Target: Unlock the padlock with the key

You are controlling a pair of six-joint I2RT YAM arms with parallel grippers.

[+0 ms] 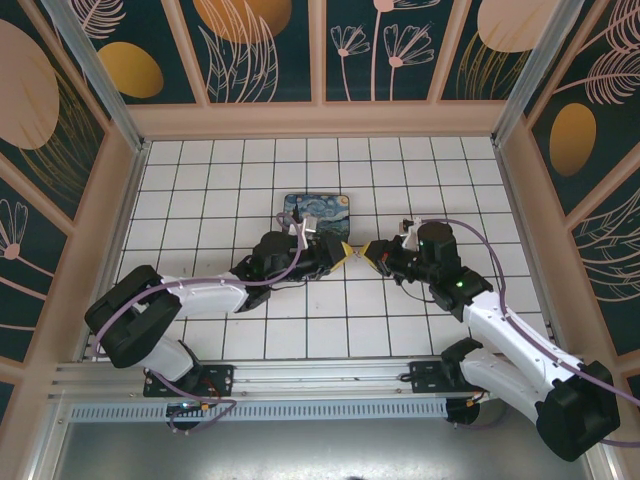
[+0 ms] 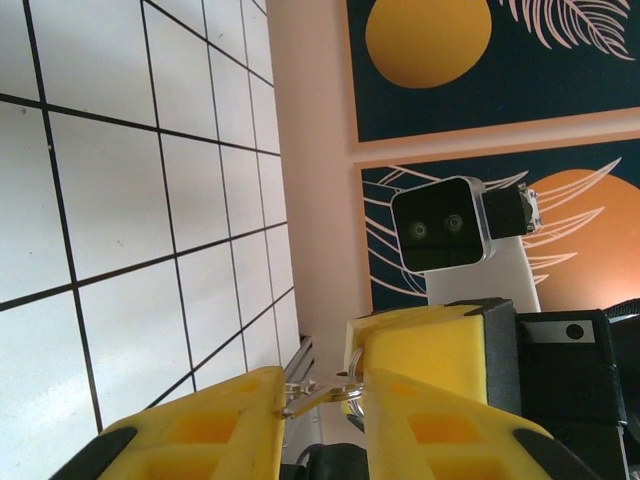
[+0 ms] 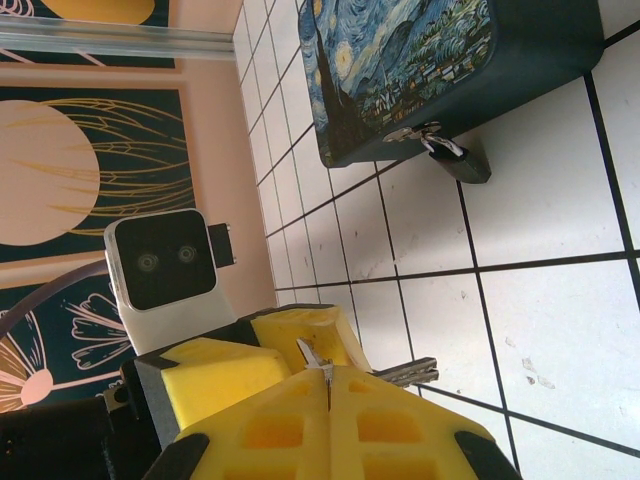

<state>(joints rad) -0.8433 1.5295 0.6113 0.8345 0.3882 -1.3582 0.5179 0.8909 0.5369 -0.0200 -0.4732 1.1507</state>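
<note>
A tiny dark padlock with a thin silvery shackle hangs from a metal hasp on the side of a box painted with blue and yellow swirls. Its body lies on the white tiled desk, just beside the box wall. The shackle looks closed and nothing is in the lock, so it is judged still locked.

The key, a small bunch of thin grey metal on a ring, is up off the desk and well apart from the padlock. The right hand is clenched on it: a sliver of metal is pinched between its yellow pads and one blade sticks out sideways.

The left hand meets it tip to tip. Its yellow fingers stand a narrow gap apart around the ring end of the bunch, and it cannot be told whether they grip it.

Done so far: the key is picked up. Left: settling the grip, bringing a blade to the keyhole, inserting, turning and freeing the shackle.
</note>
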